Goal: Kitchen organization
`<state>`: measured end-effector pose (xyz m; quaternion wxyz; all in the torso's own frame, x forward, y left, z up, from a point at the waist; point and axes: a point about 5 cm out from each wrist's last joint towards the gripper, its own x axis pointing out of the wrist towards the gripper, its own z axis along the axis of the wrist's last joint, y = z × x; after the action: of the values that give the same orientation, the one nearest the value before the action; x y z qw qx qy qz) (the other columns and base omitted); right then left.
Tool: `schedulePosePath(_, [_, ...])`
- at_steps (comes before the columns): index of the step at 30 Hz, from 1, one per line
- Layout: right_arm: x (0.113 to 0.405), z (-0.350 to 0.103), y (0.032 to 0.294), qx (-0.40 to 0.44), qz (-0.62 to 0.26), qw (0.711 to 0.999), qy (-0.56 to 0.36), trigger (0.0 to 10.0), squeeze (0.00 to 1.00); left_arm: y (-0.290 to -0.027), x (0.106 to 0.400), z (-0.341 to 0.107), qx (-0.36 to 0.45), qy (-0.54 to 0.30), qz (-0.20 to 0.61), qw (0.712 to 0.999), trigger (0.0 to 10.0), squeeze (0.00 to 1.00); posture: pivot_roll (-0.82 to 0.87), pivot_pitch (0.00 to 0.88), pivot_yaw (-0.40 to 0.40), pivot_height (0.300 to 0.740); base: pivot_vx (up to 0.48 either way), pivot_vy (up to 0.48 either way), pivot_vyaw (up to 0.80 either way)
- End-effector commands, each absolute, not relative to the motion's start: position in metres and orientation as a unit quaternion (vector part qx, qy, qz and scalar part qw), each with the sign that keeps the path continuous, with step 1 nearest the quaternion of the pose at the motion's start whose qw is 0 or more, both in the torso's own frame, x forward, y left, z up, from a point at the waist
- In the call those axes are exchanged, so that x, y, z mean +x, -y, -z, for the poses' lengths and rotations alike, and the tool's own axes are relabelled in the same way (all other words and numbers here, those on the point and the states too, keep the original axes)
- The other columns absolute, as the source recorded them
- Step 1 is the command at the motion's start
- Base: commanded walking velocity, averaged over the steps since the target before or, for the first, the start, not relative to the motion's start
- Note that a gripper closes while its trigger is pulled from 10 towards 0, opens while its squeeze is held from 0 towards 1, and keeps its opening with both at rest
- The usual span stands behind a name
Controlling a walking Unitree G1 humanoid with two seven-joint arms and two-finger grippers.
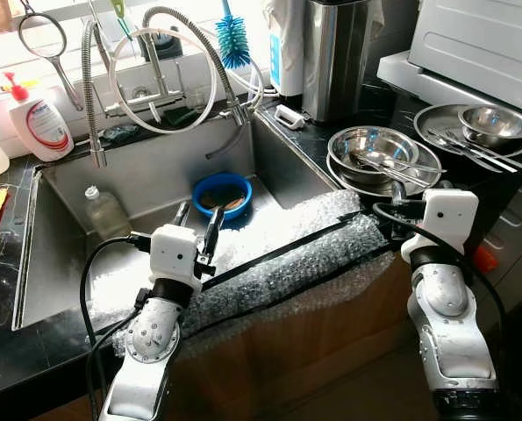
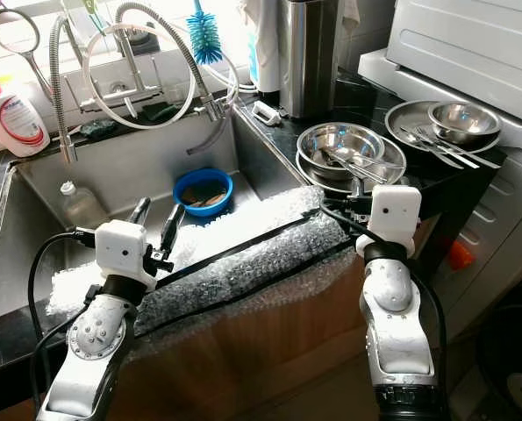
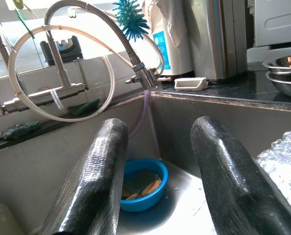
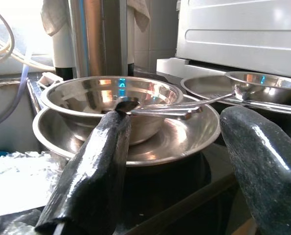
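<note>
A blue bowl (image 1: 222, 195) with scraps in it sits at the bottom of the steel sink (image 1: 146, 171). My left gripper (image 1: 197, 216) hovers over the sink just in front of the bowl, open and holding nothing; the bowl (image 3: 140, 183) lies beyond its fingers (image 3: 94, 181). On the black counter to the right, a steel bowl (image 1: 375, 145) with cutlery stands on a steel plate (image 4: 184, 142). My right gripper (image 4: 177, 122) is open and level with that stack, a short way in front of it. Farther right, a small steel bowl (image 1: 494, 123) and cutlery rest on a second plate.
Bubble wrap (image 1: 278, 263) covers the sink's front edge. A plastic bottle (image 1: 105, 213) stands in the sink. A coiled hose tap (image 1: 155, 70), a blue brush (image 1: 234, 39) and a soap bottle (image 1: 37, 123) line the back. A steel canister (image 1: 339, 57) and a white appliance (image 1: 480, 35) stand behind the plates.
</note>
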<state>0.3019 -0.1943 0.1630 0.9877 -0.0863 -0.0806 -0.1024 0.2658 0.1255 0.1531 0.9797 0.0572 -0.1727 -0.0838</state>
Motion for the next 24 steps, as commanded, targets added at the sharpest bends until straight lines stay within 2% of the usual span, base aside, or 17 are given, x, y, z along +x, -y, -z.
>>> schedulePosePath(1, [0.3047, -0.1646, 0.1895, -0.082, 0.096, 0.988, 0.085, 10.0, 0.0, -0.1271, 0.2651, -0.1515, 0.063, 0.169, 0.083, 0.98, 10.0, 0.0, -0.19, 0.0, 0.099, 0.74, 0.0, 0.0, 0.0])
schedulePosePath(17, [0.3072, -0.1701, 0.1893, -0.076, 0.097, 0.987, 0.103, 10.0, 0.0, -0.1272, 0.2654, -0.1522, 0.063, 0.17, 0.084, 0.98, 10.0, 0.0, -0.19, 0.0, 0.101, 0.74, 0.0, 0.0, 0.0])
schedulePosePath(18, [0.3073, -0.1696, 0.1889, -0.075, 0.097, 0.987, 0.103, 9.7, 0.0, -0.1271, 0.2656, -0.1523, 0.063, 0.171, 0.084, 0.98, 10.0, 0.0, -0.19, 0.0, 0.101, 0.74, 0.0, 0.0, 0.0])
schedulePosePath(19, [0.3073, -0.1695, 0.1887, -0.075, 0.097, 0.987, 0.103, 8.7, 0.0, -0.1271, 0.2656, -0.1524, 0.063, 0.171, 0.084, 0.98, 10.0, 0.0, -0.19, 0.0, 0.101, 0.74, 0.0, 0.0, 0.0])
schedulePosePath(20, [0.3073, -0.1695, 0.1887, -0.075, 0.097, 0.987, 0.103, 8.7, 0.0, -0.1271, 0.2656, -0.1524, 0.063, 0.171, 0.084, 0.98, 10.0, 0.0, -0.19, 0.0, 0.101, 0.74, 0.0, 0.0, 0.0])
schedulePosePath(21, [0.3073, -0.1696, 0.1884, -0.074, 0.096, 0.987, 0.103, 5.0, 0.0, -0.1272, 0.2655, -0.1525, 0.063, 0.171, 0.084, 0.98, 10.0, 0.0, -0.19, 0.0, 0.103, 0.74, 0.0, 0.0, 0.0])
schedulePosePath(22, [0.3074, -0.1695, 0.1884, -0.074, 0.096, 0.987, 0.104, 2.0, 0.0, -0.1271, 0.2655, -0.1524, 0.063, 0.171, 0.084, 0.98, 10.0, 0.0, -0.19, 0.0, 0.102, 0.74, 0.0, 0.0, 0.0])
schedulePosePath(23, [0.3076, -0.1694, 0.1883, -0.073, 0.096, 0.987, 0.104, 0.1, 0.0, -0.1269, 0.2655, -0.1523, 0.063, 0.17, 0.084, 0.98, 10.0, 0.0, -0.19, 0.0, 0.102, 0.74, 0.0, 0.0, 0.0])
schedulePosePath(24, [0.3079, -0.1693, 0.188, -0.073, 0.096, 0.987, 0.104, 0.0, 0.0, -0.1268, 0.2655, -0.1523, 0.064, 0.17, 0.085, 0.98, 10.0, 0.0, -0.19, 0.0, 0.102, 0.74, 0.0, 0.0, 0.0])
